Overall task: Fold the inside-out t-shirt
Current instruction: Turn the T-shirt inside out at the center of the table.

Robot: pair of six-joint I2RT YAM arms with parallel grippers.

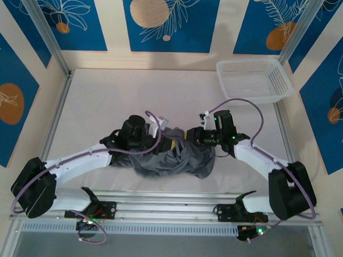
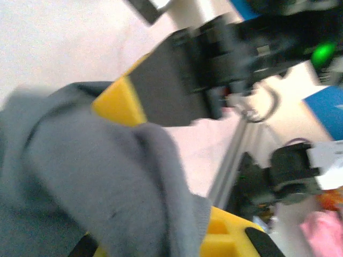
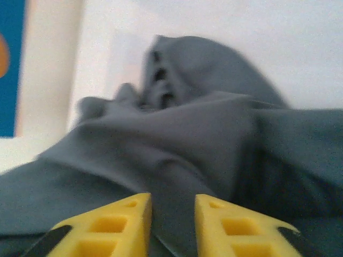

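Note:
The inside-out t-shirt [image 1: 170,160] is a dark grey bunch at the middle of the white table, between the two arms. My left gripper [image 1: 161,140] is at the middle of the bunch's upper edge. In the left wrist view its jaws [image 2: 161,241] are shut on the t-shirt [image 2: 80,176], whose cloth drapes over them. My right gripper [image 1: 189,135] is close by at the upper right edge, and its yellow-tipped finger [image 2: 119,101] reaches into the left wrist view. In the right wrist view the right gripper [image 3: 172,214] is open a little, with a fold of the t-shirt [image 3: 203,134] between its fingers.
A white mesh basket [image 1: 253,80] stands at the back right corner. Bare white table [image 1: 104,97] lies behind and left of the shirt. Metal rails [image 1: 168,211] and the arm bases run along the near edge.

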